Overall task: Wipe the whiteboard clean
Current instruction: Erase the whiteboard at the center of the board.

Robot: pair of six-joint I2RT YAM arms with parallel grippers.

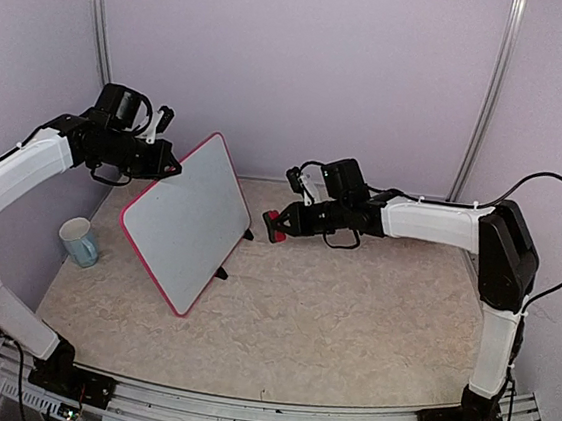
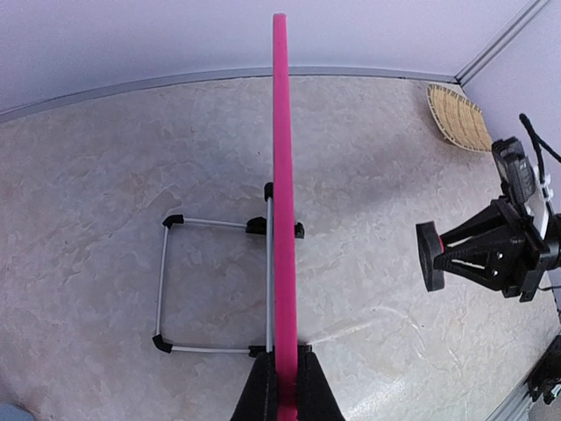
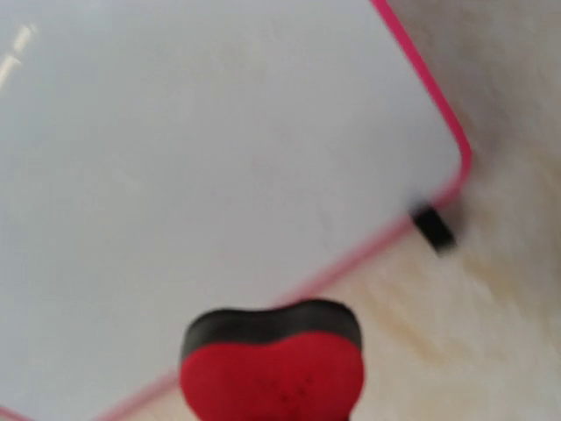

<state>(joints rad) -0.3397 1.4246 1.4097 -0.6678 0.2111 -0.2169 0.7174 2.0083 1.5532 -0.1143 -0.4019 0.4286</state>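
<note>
Jaws pinch glossy pink-rimmed whiteboard [image 1: 187, 223] on left, heart-shaped red eraser [image 3: 273, 368] on right.

The whiteboard [image 1: 185, 219] stood tilted back on its two small black feet [image 1: 221, 273], a white rectangle in a rounded pink-red frame. Its upper edge was pinched between the fingers of my left gripper [image 1: 172, 169], so from that wrist I saw only the frame, edge-on. Its face was turned toward my right gripper [image 1: 277, 225], near it but apart, and looked blank.
</note>
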